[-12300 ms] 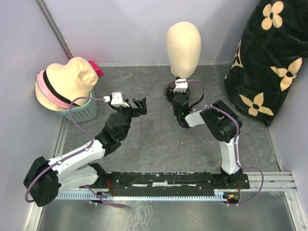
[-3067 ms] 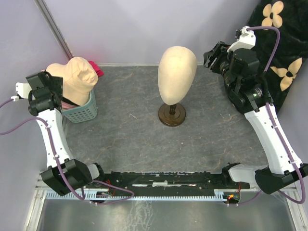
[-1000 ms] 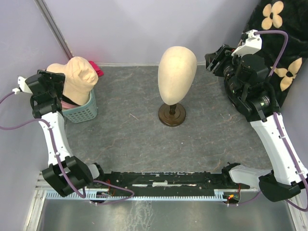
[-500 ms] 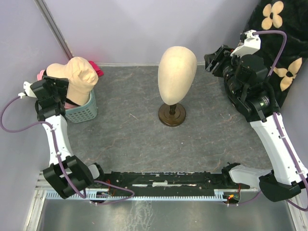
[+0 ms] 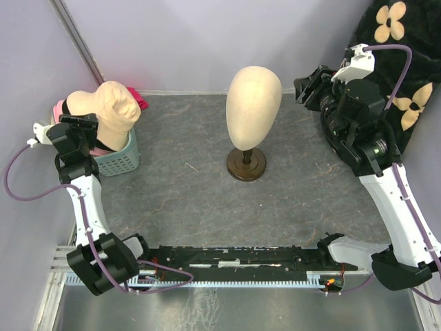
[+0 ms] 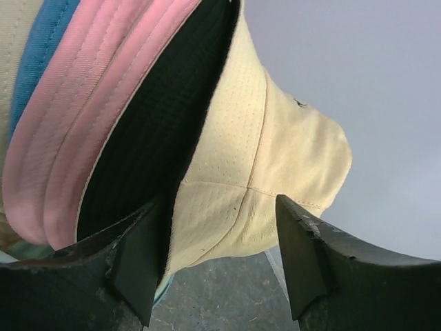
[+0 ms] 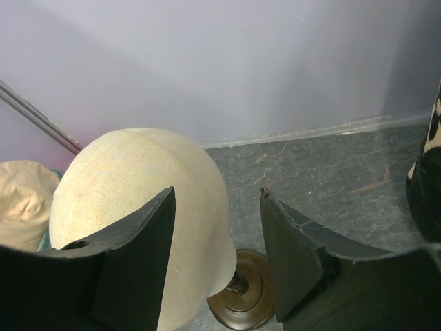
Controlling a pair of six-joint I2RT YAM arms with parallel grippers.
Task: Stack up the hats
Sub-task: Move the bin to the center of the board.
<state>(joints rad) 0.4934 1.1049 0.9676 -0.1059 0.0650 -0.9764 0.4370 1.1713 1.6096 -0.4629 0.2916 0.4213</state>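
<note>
Nesting hats (image 6: 234, 152), beige over black, pink, blue, left tool (image 6: 219, 207) released, right tool (image 7: 217, 194) released

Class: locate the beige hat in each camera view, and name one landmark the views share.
Top external: beige hat at far left, atop the basket.
Left wrist: centre, seen between the open left gripper.
Right wrist: left edge, beside the mannequin head.
Landmark: the lilac wall behind it.
</note>
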